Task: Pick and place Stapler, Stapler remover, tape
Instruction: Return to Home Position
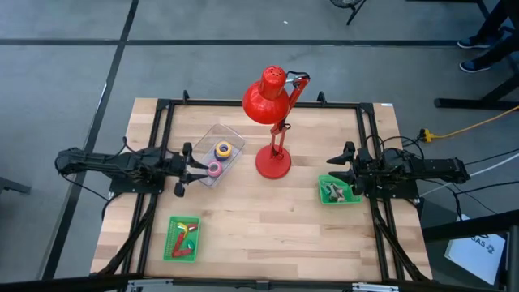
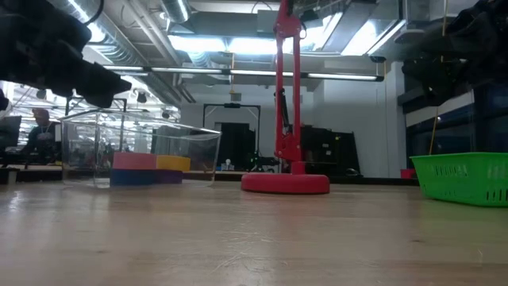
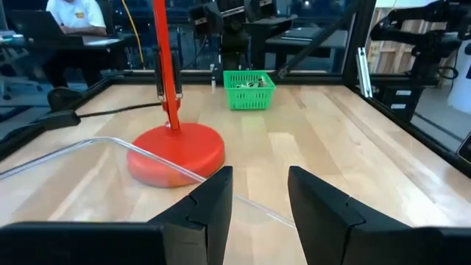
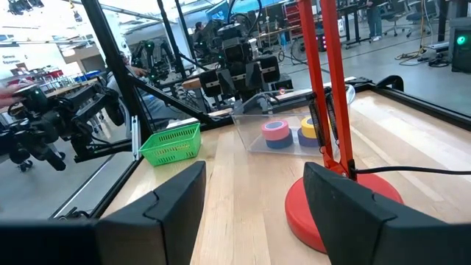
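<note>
Wooden table (image 1: pixel 268 219) — left gripper (image 3: pixel 259 177) and right gripper (image 4: pixel 255 173) fingers spread, empty — person (image 3: pixel 73 15) beyond.

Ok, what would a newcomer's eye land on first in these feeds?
The red lamp stands mid-table, taller than everything else. Left of its base, a clear box holds coloured tape rolls. A green basket of staplers sits at the high view's lower left, and a second green basket is beside the right gripper. The left gripper faces it, both open.
</note>
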`<state>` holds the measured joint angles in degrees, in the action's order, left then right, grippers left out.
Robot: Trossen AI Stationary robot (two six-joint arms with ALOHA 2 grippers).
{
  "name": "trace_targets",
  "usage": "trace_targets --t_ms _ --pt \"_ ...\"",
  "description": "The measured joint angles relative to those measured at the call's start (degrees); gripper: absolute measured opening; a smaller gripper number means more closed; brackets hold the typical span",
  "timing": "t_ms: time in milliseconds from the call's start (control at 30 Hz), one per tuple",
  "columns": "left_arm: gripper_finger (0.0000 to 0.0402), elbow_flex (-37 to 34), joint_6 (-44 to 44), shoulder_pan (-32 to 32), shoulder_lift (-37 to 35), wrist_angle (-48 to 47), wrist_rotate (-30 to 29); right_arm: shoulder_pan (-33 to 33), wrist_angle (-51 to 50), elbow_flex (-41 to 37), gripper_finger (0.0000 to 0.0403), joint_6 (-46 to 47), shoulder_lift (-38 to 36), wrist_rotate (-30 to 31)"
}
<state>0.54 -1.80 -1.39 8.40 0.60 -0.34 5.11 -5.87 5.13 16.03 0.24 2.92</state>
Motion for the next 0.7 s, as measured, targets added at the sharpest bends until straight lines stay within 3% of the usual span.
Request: trace_targets --t_ms 700 --pt "0.013 0.0 0.0 0.0 0.7 0.0 0.0 0.0 0.0 0.0 0.0232 0.0 0.0 0.0"
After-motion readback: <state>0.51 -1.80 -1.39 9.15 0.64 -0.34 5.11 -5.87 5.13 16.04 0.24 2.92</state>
